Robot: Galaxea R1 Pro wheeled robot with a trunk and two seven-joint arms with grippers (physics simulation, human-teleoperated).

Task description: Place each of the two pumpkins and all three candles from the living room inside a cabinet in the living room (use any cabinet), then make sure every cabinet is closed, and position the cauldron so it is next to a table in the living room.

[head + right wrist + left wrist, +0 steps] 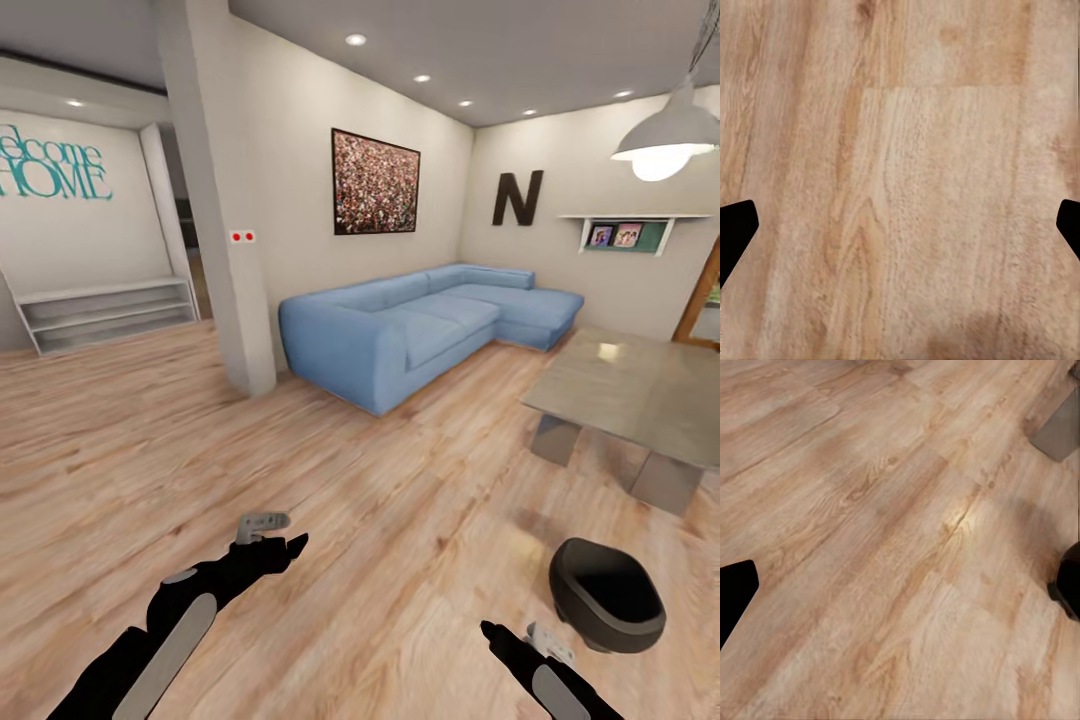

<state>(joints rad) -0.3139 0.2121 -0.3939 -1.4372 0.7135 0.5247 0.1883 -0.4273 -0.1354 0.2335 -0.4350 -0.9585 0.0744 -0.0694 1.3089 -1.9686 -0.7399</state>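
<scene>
The black cauldron (607, 596) stands on the wood floor at lower right, a short way in front of the grey glass-topped table (640, 395). My right gripper (512, 636) hangs just left of the cauldron, apart from it. In the right wrist view its fingertips (735, 232) sit wide apart over bare planks. My left gripper (283, 536) is further left above the floor, with one fingertip (735, 592) showing at each side of its wrist view. Both grippers are open and hold nothing. The pumpkins, candles and cabinet are out of view.
A blue corner sofa (430, 320) stands against the far walls, with a white pillar (225, 200) left of it. Low white shelves (105, 312) line the left wall. A pendant lamp (665, 135) hangs over the table. A table leg (1061, 427) shows in the left wrist view.
</scene>
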